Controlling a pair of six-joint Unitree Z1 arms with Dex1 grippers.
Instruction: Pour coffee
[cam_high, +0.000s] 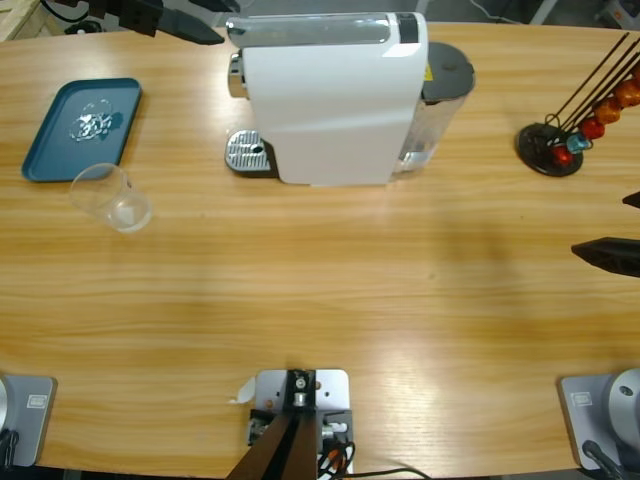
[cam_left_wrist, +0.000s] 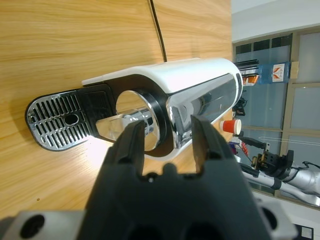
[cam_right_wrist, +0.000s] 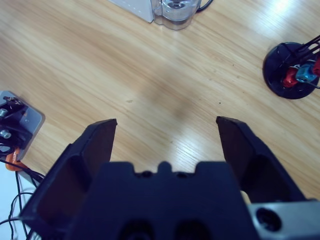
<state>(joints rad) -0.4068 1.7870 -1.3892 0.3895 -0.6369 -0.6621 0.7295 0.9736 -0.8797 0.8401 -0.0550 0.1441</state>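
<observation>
Since nothing sits between either pair of jaws, we read both as empty: right gripper spread wide over bare table, left gripper parted, facing the coffee machine and its empty drip tray. Farther off, the tumbler beside the blue tray looks empty.

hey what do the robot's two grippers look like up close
Both are matte black. The left gripper has two blunt, rounded jaws rising from a chunky black body with a notch between them. The right gripper has two broader, wedge-shaped jaws. Each sits beside a silver-grey mount with round holes.
</observation>
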